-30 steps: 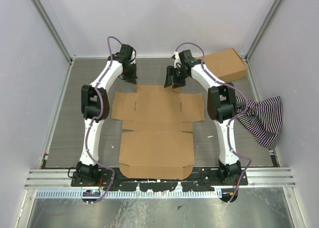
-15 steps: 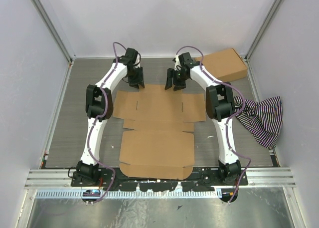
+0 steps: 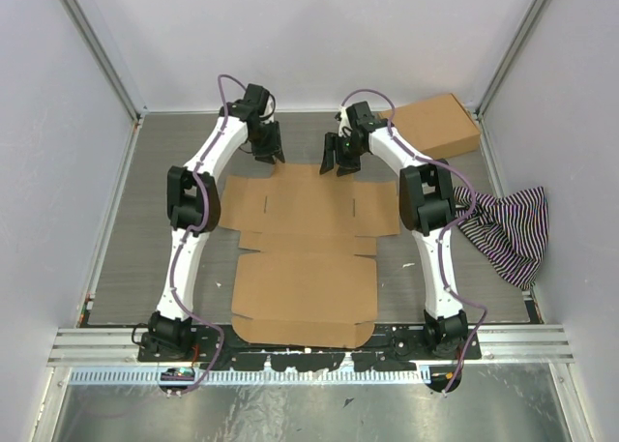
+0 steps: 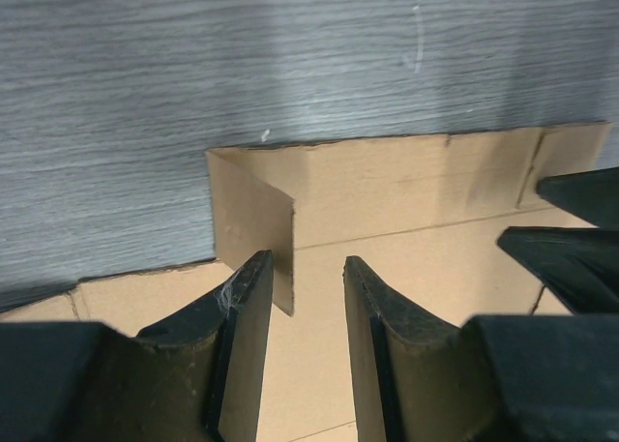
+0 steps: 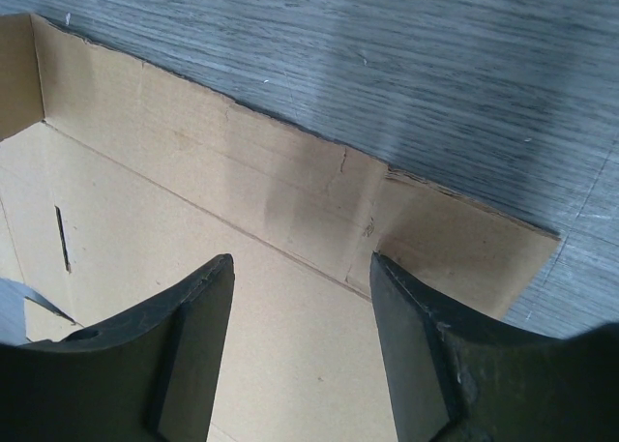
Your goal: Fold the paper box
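The paper box (image 3: 305,278) lies unfolded and flat on the grey table, between the two arms. My left gripper (image 3: 269,155) hovers at its far left corner. In the left wrist view that gripper (image 4: 308,278) is open, and a small side flap (image 4: 253,220) stands upright just inside the left finger (image 4: 242,316), not pinched. My right gripper (image 3: 337,162) is over the far edge, right of centre. In the right wrist view this gripper (image 5: 302,268) is open above the box's far strip (image 5: 242,171), holding nothing. A thin slit (image 5: 63,239) shows in the panel.
A compact brown carton (image 3: 435,125) sits at the back right corner. A black-and-white striped cloth (image 3: 508,231) hangs at the right wall. The right gripper's dark fingers (image 4: 571,239) show at the right of the left wrist view, close by.
My left gripper has gone from shut to open and moved right, toward the box's far left corner. The right arm has barely shifted. The box lies as before.
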Motion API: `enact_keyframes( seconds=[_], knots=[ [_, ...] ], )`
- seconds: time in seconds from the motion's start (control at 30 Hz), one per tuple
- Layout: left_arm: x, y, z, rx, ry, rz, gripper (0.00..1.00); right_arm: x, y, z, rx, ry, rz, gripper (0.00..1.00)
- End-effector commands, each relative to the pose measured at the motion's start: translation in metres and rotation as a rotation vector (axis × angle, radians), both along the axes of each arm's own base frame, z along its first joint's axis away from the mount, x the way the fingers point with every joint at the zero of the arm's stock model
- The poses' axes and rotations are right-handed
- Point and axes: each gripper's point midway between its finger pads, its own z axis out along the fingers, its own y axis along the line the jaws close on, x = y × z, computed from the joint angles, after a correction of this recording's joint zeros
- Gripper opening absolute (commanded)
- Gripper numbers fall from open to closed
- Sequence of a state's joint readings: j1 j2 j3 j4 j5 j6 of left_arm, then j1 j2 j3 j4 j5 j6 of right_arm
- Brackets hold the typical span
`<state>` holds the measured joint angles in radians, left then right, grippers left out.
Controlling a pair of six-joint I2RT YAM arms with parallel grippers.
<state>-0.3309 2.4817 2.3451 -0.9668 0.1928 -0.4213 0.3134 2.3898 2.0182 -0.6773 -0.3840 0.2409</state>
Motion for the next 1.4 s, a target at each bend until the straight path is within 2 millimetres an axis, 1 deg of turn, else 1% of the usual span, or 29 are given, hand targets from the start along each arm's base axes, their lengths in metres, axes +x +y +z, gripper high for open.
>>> enact_keyframes(
  seconds=[0.0, 0.07, 0.3, 0.43, 0.5, 0.53, 0.6, 0.67, 0.7, 0.73, 0.77, 0.87, 0.9, 0.93, 0.97, 1.0, 1.03, 1.07, 1.1, 1.13, 1.17, 1.23, 1.3, 1.37],
  knots=[
    [0.002, -0.011, 0.015, -0.034, -0.017, -0.007, 0.42, 0.004, -0.002, -0.011, -0.034, 0.003, -0.013, 0.64],
    [0.002, -0.012, 0.01, -0.037, -0.011, -0.003, 0.42, 0.005, -0.002, -0.011, -0.031, 0.004, -0.014, 0.64],
    [-0.005, -0.014, -0.033, -0.032, 0.083, 0.008, 0.4, 0.004, -0.004, -0.01, -0.03, 0.01, -0.025, 0.64],
    [-0.003, -0.015, -0.043, -0.031, 0.095, 0.015, 0.42, 0.006, -0.006, -0.013, -0.035, 0.027, -0.039, 0.64],
    [-0.001, -0.013, -0.044, -0.023, 0.092, 0.021, 0.43, 0.009, -0.005, -0.009, -0.037, 0.02, -0.043, 0.64],
    [0.0, -0.012, -0.043, -0.019, 0.088, 0.024, 0.43, 0.01, -0.006, -0.015, -0.041, 0.028, -0.045, 0.64],
    [0.002, -0.006, -0.038, -0.012, 0.083, 0.035, 0.44, 0.015, -0.006, -0.013, -0.036, 0.015, -0.043, 0.65],
    [0.005, 0.002, -0.025, -0.011, 0.065, 0.049, 0.44, 0.022, -0.005, -0.004, -0.027, -0.014, -0.042, 0.66],
    [0.006, 0.007, -0.014, -0.009, 0.047, 0.054, 0.45, 0.026, -0.004, 0.005, -0.018, -0.037, -0.043, 0.66],
    [0.007, 0.012, -0.004, -0.003, 0.03, 0.06, 0.47, 0.029, -0.005, 0.009, -0.015, -0.052, -0.044, 0.67],
    [0.009, 0.019, 0.008, 0.006, 0.006, 0.069, 0.49, 0.033, -0.005, 0.026, -0.006, -0.094, -0.049, 0.68],
    [0.005, 0.037, 0.044, 0.015, -0.048, 0.089, 0.55, 0.041, -0.013, 0.067, -0.01, -0.196, -0.083, 0.71],
    [0.001, 0.043, 0.063, 0.013, -0.077, 0.098, 0.57, 0.039, -0.019, 0.087, -0.014, -0.234, -0.098, 0.73],
    [-0.004, 0.048, 0.072, 0.015, -0.088, 0.102, 0.58, 0.036, -0.025, 0.1, -0.024, -0.259, -0.113, 0.74],
    [-0.012, 0.053, 0.08, 0.021, -0.094, 0.104, 0.6, 0.03, -0.032, 0.112, -0.038, -0.282, -0.126, 0.75],
    [-0.02, 0.058, 0.084, 0.033, -0.094, 0.108, 0.61, 0.023, -0.041, 0.123, -0.053, -0.301, -0.142, 0.76],
    [-0.029, 0.062, 0.091, 0.037, -0.099, 0.11, 0.62, 0.014, -0.049, 0.129, -0.07, -0.307, -0.157, 0.78],
    [-0.041, 0.065, 0.094, 0.041, -0.094, 0.109, 0.62, 0.004, -0.058, 0.135, -0.088, -0.313, -0.171, 0.78],
    [-0.052, 0.068, 0.095, 0.037, -0.088, 0.107, 0.62, -0.008, -0.067, 0.134, -0.105, -0.3, -0.187, 0.79],
    [-0.065, 0.069, 0.094, 0.033, -0.074, 0.105, 0.63, -0.022, -0.075, 0.133, -0.119, -0.285, -0.194, 0.8],
    [-0.084, 0.072, 0.082, 0.034, -0.03, 0.107, 0.63, -0.036, -0.08, 0.131, -0.126, -0.268, -0.203, 0.8],
    [-0.112, 0.074, 0.073, 0.013, 0.01, 0.112, 0.63, -0.065, -0.088, 0.12, -0.131, -0.217, -0.215, 0.81],
    [-0.139, 0.077, 0.06, -0.005, 0.054, 0.125, 0.63, -0.094, -0.091, 0.104, -0.12, -0.16, -0.221, 0.81],
    [-0.161, 0.081, 0.044, -0.006, 0.092, 0.134, 0.63, -0.12, -0.094, 0.088, -0.108, -0.113, -0.235, 0.82]
  ],
)
